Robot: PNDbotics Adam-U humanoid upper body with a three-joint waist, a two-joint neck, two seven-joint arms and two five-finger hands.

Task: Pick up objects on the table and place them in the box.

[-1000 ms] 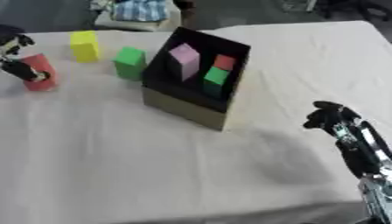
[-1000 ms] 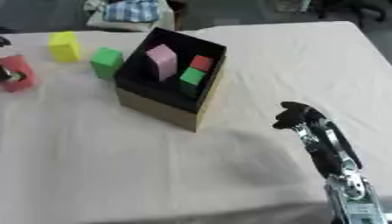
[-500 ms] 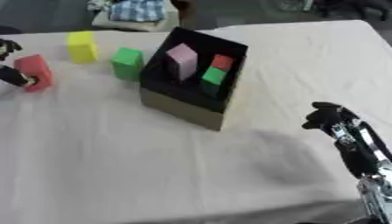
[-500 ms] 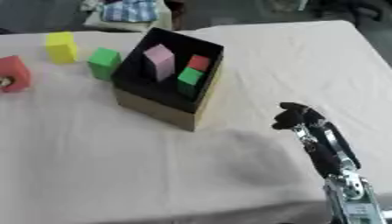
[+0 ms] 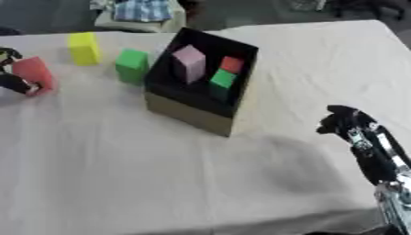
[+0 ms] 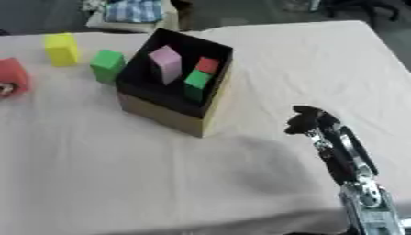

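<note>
- Table covered in a cream-white cloth (image 5: 120, 174), lightly wrinkled; it fills most of both views and lies slightly askew.
- Beyond the far edge: dark floor and a pale seat-like item with blue-and-white checked fabric (image 5: 144, 10) on it; blurry, cannot tell more.
- Open square cardboard box with black inside and tan outer walls (image 5: 201, 117) stands near table centre, turned corner-on.
- Inside the box: pink block (image 5: 190, 63) standing tilted, small red block (image 5: 233, 64) behind a small green block (image 5: 222, 78); the two small ones look close together, contact not clear.
- Green cube (image 5: 131, 64) on the cloth just beside the box's left wall; touching or apart, cannot tell.
- Yellow upright block (image 5: 83, 47) further left, apart from the green cube.
- Red block (image 5: 35, 73) at the far left edge, tilted, in the left hand (image 5: 11, 82); dark fingers curl around its lower left side.
- Left hand is mostly cut off by the frame; only a few dark finger parts show in the left eye view, and barely a sliver in the right eye view.
- Whether the red block touches the cloth or is lifted off it is hard to make out.
- Right hand (image 6: 307, 122) at lower right, black, fingers extended and slightly bent with nothing in them, well apart from the box.
- Right forearm runs down to the lower right corner, silver joint at the bottom, cut off by the frame.
</note>
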